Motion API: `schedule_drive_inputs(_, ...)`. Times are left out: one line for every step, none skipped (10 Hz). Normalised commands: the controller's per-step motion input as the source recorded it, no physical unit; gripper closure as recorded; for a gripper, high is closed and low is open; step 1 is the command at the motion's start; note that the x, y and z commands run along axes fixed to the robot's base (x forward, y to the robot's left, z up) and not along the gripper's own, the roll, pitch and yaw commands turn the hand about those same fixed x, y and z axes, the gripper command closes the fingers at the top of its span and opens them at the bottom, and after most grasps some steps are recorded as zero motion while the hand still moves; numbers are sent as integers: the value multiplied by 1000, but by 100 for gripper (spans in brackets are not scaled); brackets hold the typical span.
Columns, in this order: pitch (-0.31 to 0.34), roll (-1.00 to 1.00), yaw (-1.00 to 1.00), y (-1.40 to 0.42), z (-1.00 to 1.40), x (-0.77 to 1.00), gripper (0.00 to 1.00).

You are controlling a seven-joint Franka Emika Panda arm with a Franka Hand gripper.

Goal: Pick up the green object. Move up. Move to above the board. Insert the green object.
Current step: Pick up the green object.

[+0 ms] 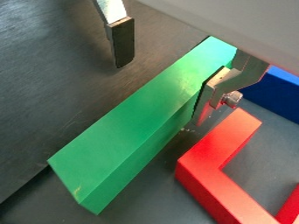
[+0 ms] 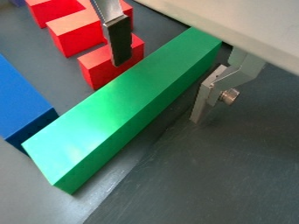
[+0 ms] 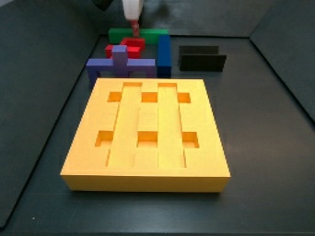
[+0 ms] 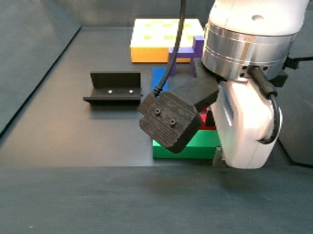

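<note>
The green object is a long green bar lying flat on the dark floor; it also shows in the other wrist view. My gripper is open and straddles the bar near its middle, one finger standing clear on one side and one close against the other side. Both wrist views show this. In a side view the gripper hangs at the far end of the floor, beyond the orange-yellow board. In the other side view my wrist covers most of the green bar.
A red L-shaped piece lies right beside the bar, with a blue block behind it. Red blocks and a blue block show in a wrist view. A purple cross block and the fixture stand behind the board.
</note>
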Motion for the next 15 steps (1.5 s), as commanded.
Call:
schedule_drive_inputs(-26,0,0,0,-66,0,0)
schedule_drive_inputs(-71,0,0,0,-163,-26,0)
schedule_drive_inputs(-90,0,0,0,-220,-66,0)
schedule_drive_inputs(-106,0,0,0,-243,-109,0)
schedule_drive_inputs(-46,0,0,0,-80,0,0)
schedule_drive_inputs(-77,-16,0,9,-106,-46,0)
schedule_drive_inputs(-60,-19,0,11,-77,-3,0)
schedule_drive_inputs(-43,-9,0,0,-54,0,0)
schedule_drive_inputs(-49,0,0,0,-77,0,0)
schedule_drive_inputs(0,0,0,0,0,0,0)
schedule_drive_inputs(0,0,0,0,0,0,100)
schedule_drive_inputs(0,0,0,0,0,0,100)
schedule_drive_inputs(0,0,0,0,0,0,100)
schedule_drive_inputs(0,0,0,0,0,0,100)
schedule_drive_inputs(0,0,0,0,0,0,100)
